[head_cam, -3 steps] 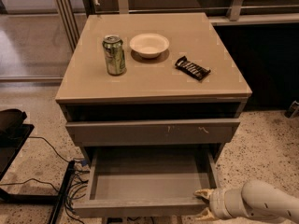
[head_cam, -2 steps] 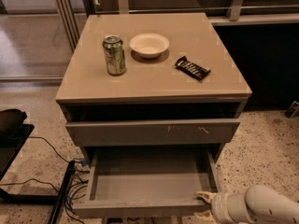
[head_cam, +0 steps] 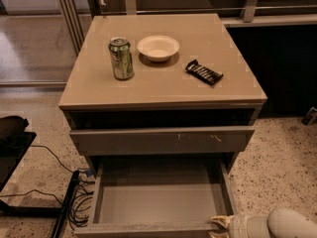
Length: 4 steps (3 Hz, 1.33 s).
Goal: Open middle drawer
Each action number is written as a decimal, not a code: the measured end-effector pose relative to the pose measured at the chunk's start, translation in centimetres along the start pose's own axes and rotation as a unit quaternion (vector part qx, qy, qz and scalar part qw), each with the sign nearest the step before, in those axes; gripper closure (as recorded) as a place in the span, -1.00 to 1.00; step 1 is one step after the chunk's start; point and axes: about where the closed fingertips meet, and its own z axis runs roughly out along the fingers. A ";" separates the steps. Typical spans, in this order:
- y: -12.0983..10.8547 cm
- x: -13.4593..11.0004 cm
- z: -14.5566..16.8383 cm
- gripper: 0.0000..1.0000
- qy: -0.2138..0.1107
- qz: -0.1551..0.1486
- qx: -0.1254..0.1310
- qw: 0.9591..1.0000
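Camera view from my end: the middle drawer (head_cam: 158, 202) stands wide open at the bottom centre of the frame, grey inside showing, below the scratched drawer front (head_cam: 163, 140); the gripper (head_cam: 218, 222) sits in the lower right at the drawer's front right corner, and I can't tell if it's clamped or released. Up top on the cabinet (head_cam: 99, 90) there's a green can (head_cam: 121, 58), a white bowl (head_cam: 158, 47) and a dark snack bar (head_cam: 204, 72).

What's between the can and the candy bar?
A white bowl, seen in the camera view. The gripper is down by the front right corner of the middle drawer.
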 end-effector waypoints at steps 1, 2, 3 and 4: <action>-0.1 -0.2 -0.2 1.00 0.000 0.000 0.000 1.000; -0.1 -0.2 -0.2 0.63 0.000 0.000 0.000 1.000; -0.1 -0.2 -0.2 0.16 0.000 0.000 0.000 1.000; -0.1 -0.2 -0.2 -0.30 0.000 0.000 0.000 1.000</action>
